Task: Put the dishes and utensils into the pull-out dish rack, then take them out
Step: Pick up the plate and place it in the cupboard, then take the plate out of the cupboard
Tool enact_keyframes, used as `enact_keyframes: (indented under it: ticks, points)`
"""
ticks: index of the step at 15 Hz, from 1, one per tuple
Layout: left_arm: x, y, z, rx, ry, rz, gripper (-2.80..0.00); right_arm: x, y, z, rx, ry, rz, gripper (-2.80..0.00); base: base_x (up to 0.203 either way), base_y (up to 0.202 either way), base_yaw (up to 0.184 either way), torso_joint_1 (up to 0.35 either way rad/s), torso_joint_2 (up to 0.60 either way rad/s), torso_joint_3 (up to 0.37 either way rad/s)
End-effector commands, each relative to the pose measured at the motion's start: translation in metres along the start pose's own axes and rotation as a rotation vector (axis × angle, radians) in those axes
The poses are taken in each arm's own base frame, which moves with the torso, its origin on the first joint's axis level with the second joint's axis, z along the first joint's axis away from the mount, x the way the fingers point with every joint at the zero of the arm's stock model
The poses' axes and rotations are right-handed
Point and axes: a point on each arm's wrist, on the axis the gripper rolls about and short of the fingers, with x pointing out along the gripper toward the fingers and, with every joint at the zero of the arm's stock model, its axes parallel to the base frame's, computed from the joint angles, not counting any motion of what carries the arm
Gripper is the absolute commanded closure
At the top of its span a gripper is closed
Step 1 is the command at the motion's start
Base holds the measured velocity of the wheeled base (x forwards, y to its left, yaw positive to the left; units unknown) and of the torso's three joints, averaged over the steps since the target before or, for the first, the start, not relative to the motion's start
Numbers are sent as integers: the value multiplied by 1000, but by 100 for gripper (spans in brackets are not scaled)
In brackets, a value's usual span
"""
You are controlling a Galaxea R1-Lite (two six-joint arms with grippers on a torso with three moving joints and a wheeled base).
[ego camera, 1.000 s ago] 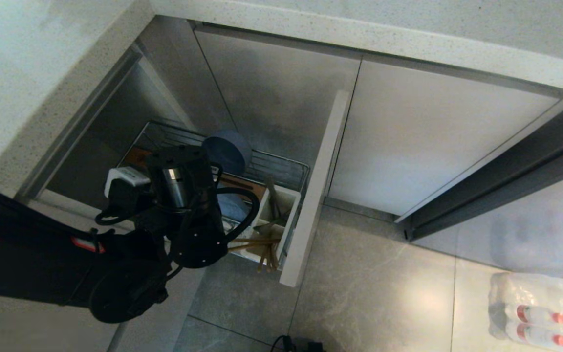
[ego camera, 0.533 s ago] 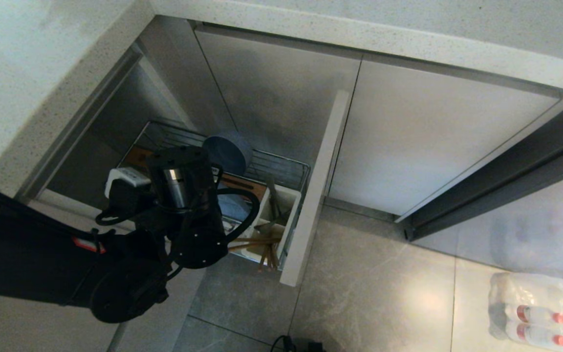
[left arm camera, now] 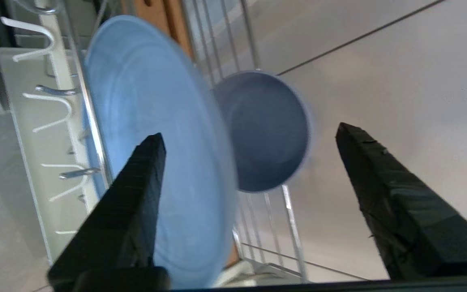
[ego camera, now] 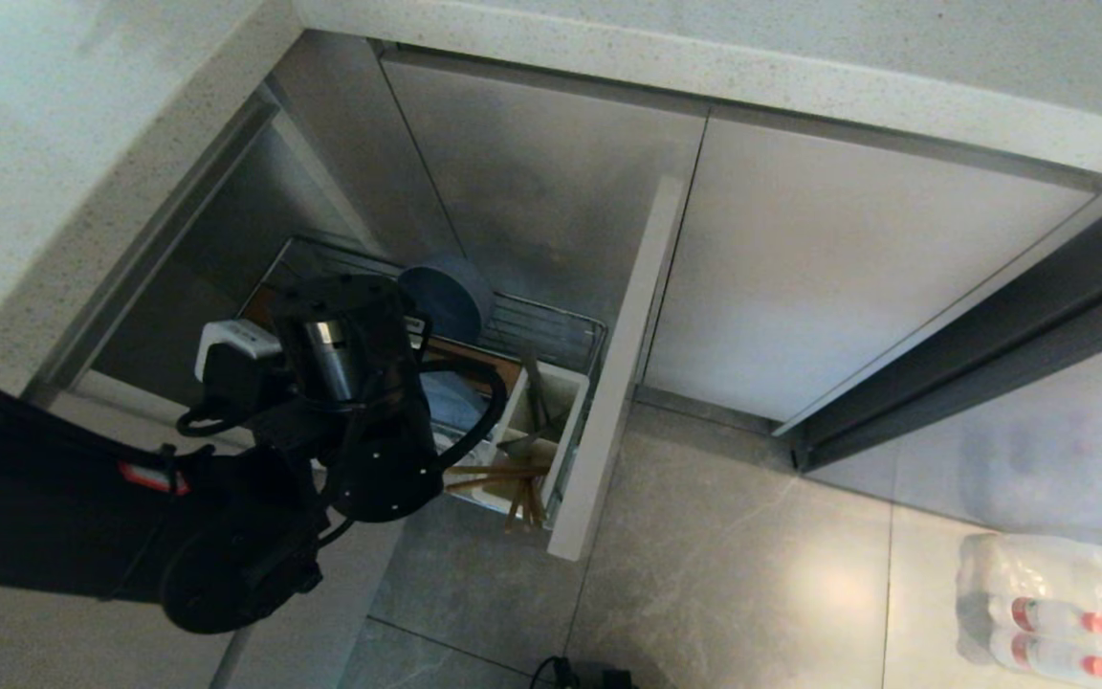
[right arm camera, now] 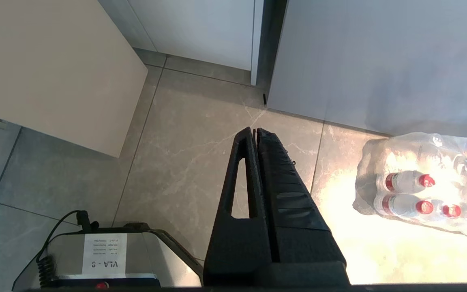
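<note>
The light-blue plate (left arm camera: pixel 148 121) stands on edge in the pull-out dish rack (ego camera: pixel 551 330), beside white prongs (left arm camera: pixel 51 101). The blue-grey bowl (left arm camera: pixel 264 129) rests on its side on the wires just past it. My left gripper (left arm camera: pixel 249 130) is open over the rack. One finger lies across the plate's face, the plate's rim sits between the fingers, and nothing is clamped. From the head camera the left arm (ego camera: pixel 350 383) hides most of the plate (ego camera: pixel 451 402); the bowl (ego camera: pixel 446 292) shows behind the arm. Chopsticks (ego camera: pixel 503 474) and a fork (ego camera: pixel 534 383) sit in the white caddy (ego camera: pixel 561 402). My right gripper (right arm camera: pixel 254 129) hangs shut over the floor.
The rack's beige front panel (ego camera: pixel 613 383) juts out over the tiled floor. A stone countertop (ego camera: pixel 704 67) overhangs the cabinets. A wrapped pack of bottles (ego camera: pixel 1058 603) lies on the floor at the right. A cable (ego camera: pixel 570 670) and the robot's base box (right arm camera: pixel 103 259) are near me.
The left wrist has barely moved over the rack. The plate, bowl and utensils have stayed in place.
</note>
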Motion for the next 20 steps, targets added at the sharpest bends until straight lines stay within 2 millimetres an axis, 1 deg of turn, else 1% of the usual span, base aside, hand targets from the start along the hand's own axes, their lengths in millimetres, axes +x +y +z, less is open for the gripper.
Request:
enact_keyframes:
  ticks: [1, 5, 8, 10, 13, 16, 18, 20]
  points:
    - [-4, -5, 5, -27, -9, -10, -280, 0, 0, 0, 0, 0, 0, 0, 0, 0, 0, 0, 0, 0]
    - [-13, -16, 21, -42, -20, -32, -280, 0, 0, 0, 0, 1, 0, 0, 0, 0, 0, 0, 0, 0]
    - [-29, -32, 40, -14, -10, -77, -280, 0, 0, 0, 0, 1, 0, 0, 0, 0, 0, 0, 0, 0]
    - [-40, -42, 52, 68, -4, -109, -280, 0, 0, 0, 0, 1, 0, 0, 0, 0, 0, 0, 0, 0]
    - [-54, -53, 64, 252, 12, -160, -280, 0, 0, 0, 0, 1, 0, 0, 0, 0, 0, 0, 0, 0]
    - [-70, -64, 84, 342, 41, -220, -280, 0, 0, 0, 0, 1, 0, 0, 0, 0, 0, 0, 0, 0]
    - [-72, -64, 89, 425, 39, -226, -280, 0, 0, 0, 0, 0, 0, 0, 0, 0, 0, 0, 0, 0]
    - [-77, -67, 106, 470, 18, -248, -280, 0, 0, 0, 0, 1, 0, 0, 0, 0, 0, 0, 0, 0]
